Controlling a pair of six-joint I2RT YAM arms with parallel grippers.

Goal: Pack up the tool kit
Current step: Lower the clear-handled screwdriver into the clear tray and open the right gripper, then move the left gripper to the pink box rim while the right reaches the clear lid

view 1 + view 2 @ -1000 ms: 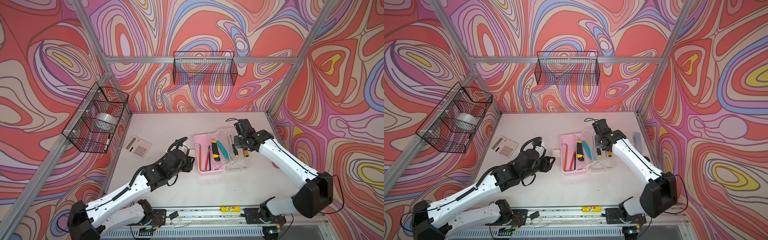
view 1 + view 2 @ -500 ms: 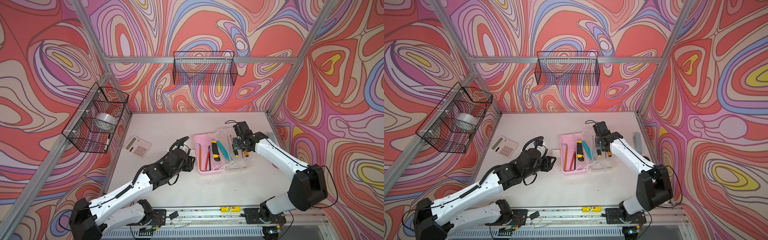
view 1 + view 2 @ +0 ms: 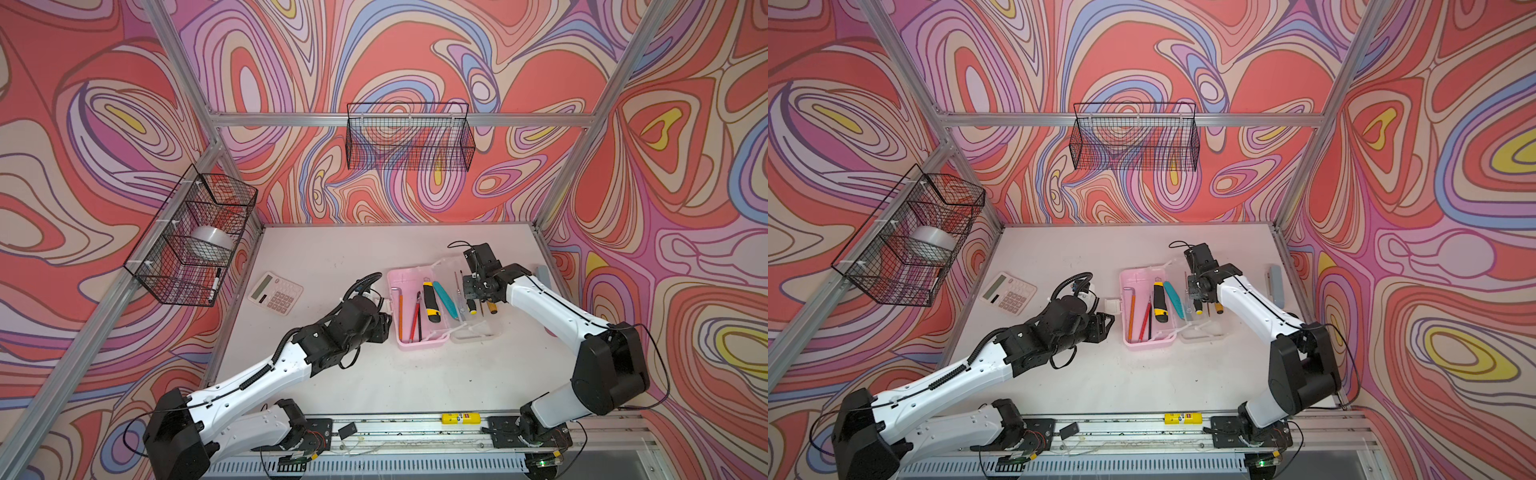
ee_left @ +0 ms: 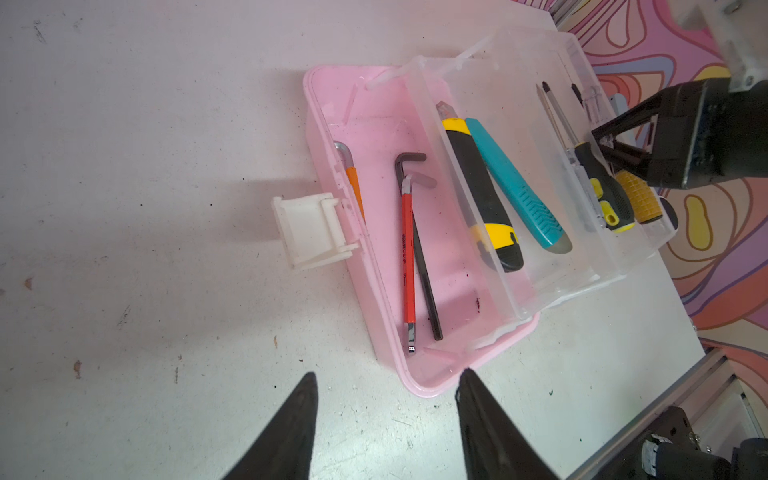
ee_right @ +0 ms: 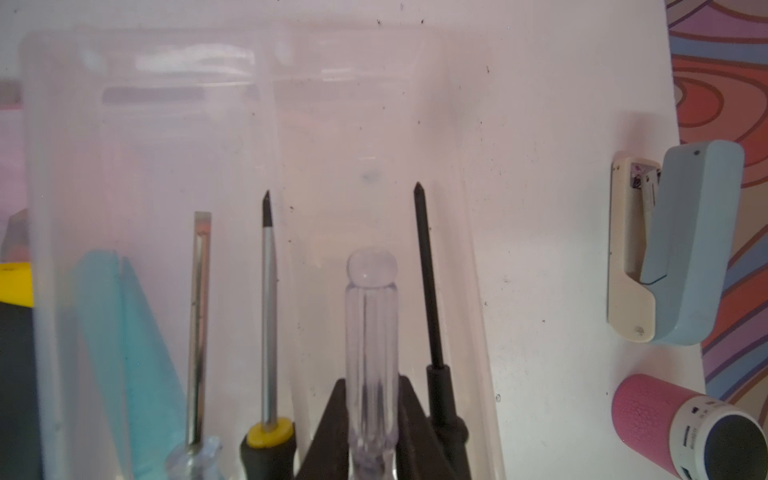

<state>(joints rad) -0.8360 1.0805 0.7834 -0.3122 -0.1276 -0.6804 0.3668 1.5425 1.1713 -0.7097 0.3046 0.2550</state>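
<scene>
Workspace with the left fingers [image 4: 286, 432] spread apart and empty over the table [image 3: 353, 249], just short of the tool kit [image 3: 411, 276], a pink box lying open near the table's middle. Its white latch [image 4: 311, 226] hangs open on the side facing them. The pink base holds an orange-sleeved hex key [image 4: 353, 183], a red-sleeved hex key [image 4: 408, 257] and a black hex key [image 4: 426, 291]. The translucent lid [image 3: 478, 330], folded out to the right, carries a yellow-black utility knife [image 4: 478, 187], a teal utility knife [image 4: 515, 183] and several screwdrivers [image 4: 602, 183]. At the lid the right fingers [image 5: 326, 434] are clenched on a clear-handled screwdriver [image 5: 371, 353], whose rounded handle end projects beyond the tips. A pink calculator [image 3: 275, 293] lies to the left, and a grey-blue stapler [image 3: 1276, 286] lies by the right wall. Beyond hang the left-wall basket [image 3: 166, 286] and the back-wall basket [image 3: 409, 137].
</scene>
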